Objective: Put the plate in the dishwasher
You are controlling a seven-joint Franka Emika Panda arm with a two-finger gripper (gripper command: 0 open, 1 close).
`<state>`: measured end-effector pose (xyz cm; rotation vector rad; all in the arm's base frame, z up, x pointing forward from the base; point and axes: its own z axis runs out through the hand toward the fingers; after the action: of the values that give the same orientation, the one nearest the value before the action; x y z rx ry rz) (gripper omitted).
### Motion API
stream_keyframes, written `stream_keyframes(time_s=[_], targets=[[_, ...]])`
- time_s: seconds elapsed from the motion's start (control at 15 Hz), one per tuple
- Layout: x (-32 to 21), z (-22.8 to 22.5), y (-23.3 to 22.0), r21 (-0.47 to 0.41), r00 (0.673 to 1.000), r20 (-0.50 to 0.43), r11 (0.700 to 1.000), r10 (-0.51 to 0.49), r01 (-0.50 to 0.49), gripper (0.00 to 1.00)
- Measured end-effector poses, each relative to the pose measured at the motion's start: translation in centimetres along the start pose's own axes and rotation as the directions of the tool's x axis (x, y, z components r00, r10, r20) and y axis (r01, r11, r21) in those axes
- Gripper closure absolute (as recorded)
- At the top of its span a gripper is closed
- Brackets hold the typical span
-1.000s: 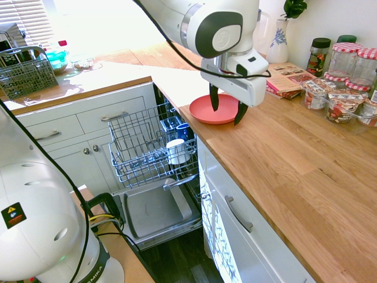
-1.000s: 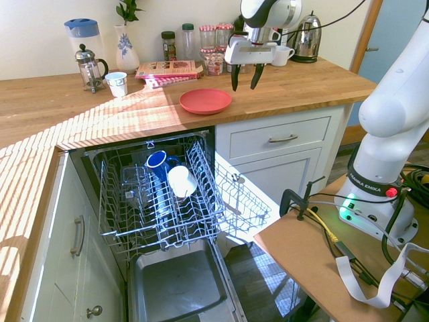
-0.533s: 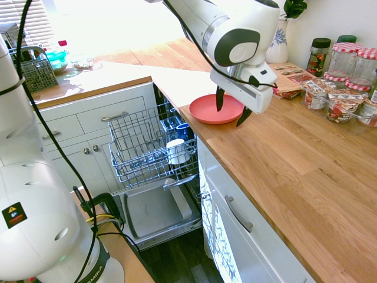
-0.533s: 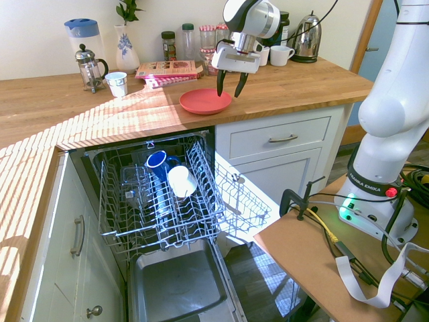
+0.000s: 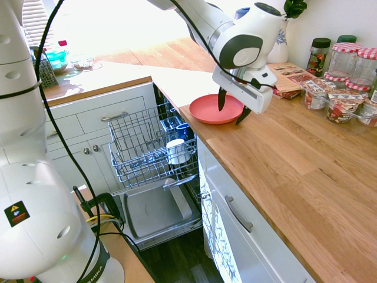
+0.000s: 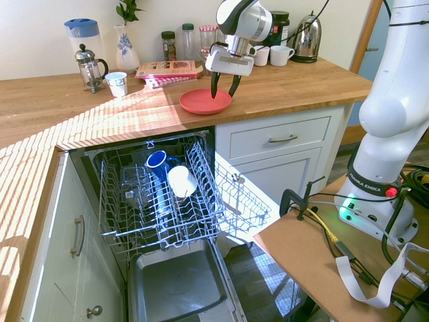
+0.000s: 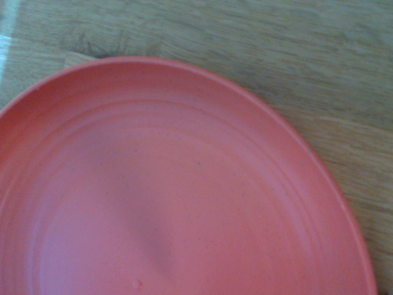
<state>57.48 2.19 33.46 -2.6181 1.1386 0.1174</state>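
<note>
Second exterior view: gripper (image 6: 223, 87) released, straddling near rim of plate (image 6: 204, 101) on counter (image 6: 295, 84). Pre-grasp step; next: descend, clamp rim, carry to dishwasher (image 6: 161, 201).

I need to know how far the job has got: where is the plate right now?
The plate lies flat on the wooden counter, near its edge just above the open dishwasher, with the open gripper over its rim.
</note>
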Motion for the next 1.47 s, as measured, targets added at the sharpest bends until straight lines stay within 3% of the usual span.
stream_keyframes(time_s=[1.2,1.33,1.47], targets=[[-0.2,0.2,-1.3,0.03,1.0,0.021,0.999,-0.019,0.018,1.0],[-0.9,-1.2,-2.7,0.011,0.998,0.004,0.998,-0.059,0.059,1.0],[-3.7,-4.5,-5.9,-0.06,0.991,-0.059,0.991,-0.12,0.117,1.0]])
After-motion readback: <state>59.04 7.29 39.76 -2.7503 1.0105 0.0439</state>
